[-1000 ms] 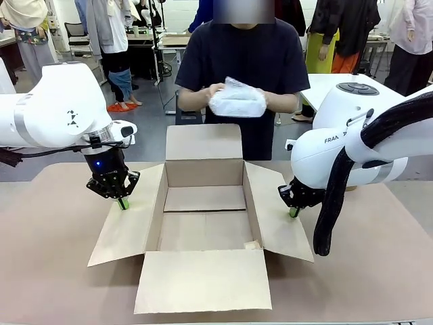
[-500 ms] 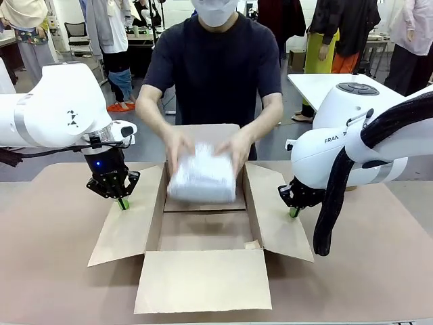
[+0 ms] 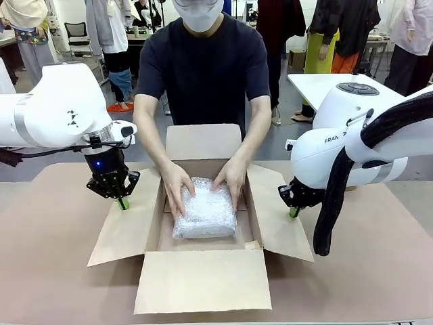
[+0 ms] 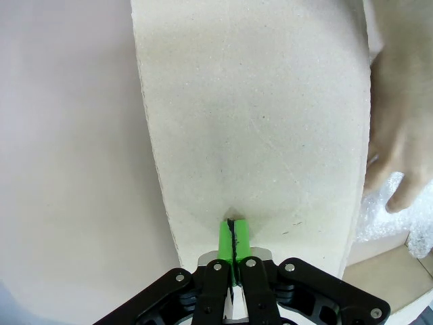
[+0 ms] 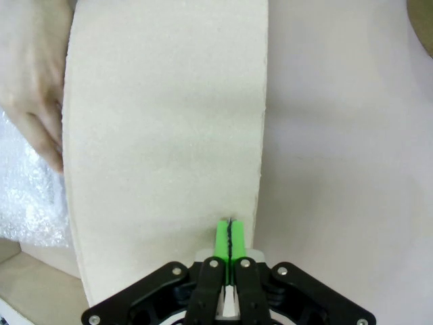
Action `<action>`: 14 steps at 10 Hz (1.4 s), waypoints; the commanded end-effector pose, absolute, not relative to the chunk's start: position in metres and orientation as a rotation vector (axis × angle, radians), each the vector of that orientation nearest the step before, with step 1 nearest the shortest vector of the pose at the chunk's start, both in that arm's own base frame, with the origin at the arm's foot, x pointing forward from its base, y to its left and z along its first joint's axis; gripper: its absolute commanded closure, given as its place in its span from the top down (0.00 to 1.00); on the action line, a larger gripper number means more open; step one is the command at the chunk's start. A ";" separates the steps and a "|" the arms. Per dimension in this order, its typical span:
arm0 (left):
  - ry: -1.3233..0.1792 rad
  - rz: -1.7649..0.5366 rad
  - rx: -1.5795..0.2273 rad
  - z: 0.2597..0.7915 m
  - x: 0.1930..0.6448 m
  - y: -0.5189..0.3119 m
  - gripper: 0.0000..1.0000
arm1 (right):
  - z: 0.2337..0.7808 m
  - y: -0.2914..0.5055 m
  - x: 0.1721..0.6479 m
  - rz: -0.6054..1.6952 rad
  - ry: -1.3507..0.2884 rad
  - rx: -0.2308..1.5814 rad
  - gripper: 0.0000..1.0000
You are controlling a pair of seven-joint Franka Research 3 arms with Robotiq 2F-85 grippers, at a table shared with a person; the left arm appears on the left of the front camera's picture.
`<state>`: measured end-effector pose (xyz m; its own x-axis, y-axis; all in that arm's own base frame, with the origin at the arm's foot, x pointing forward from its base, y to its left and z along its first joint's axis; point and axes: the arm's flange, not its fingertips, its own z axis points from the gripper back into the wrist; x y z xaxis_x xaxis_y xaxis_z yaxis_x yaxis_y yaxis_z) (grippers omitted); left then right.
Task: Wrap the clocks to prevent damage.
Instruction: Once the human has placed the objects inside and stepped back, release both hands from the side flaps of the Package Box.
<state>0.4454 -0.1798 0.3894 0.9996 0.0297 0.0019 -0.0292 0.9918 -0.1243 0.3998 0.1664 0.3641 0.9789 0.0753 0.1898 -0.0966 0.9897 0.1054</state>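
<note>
**Wrapped bundle settles into carton as robot arms pin the flaps**

A cardboard box (image 3: pixel 203 281) lies open on the table (image 3: pixel 47 271), its near flap spread toward the camera. The left gripper (image 3: pixel 122 203), fingers pressed together, bears tip-down on the left flap (image 3: pixel 128 230). The right gripper (image 3: pixel 293 212), fingers likewise closed on nothing, pins the right flap (image 3: pixel 279 227). Inside, a bubble-wrapped bundle (image 3: pixel 205 218) rests on the box floor under the person's hands (image 3: pixel 174 188). Packing looks to be the step in hand. Next, the hands must withdraw while both flaps are held flat.
</note>
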 end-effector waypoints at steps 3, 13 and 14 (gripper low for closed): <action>-0.001 0.037 -0.103 0.390 0.445 -0.180 0.00 | 0.365 0.166 0.399 0.086 -0.182 0.114 0.01; -0.079 -0.627 -0.199 0.513 0.437 -0.154 0.00 | 0.480 0.125 0.389 0.667 -0.407 0.148 0.01; -0.019 -0.805 -0.168 0.527 0.436 -0.146 0.00 | 0.494 0.112 0.385 0.781 -0.376 0.082 0.01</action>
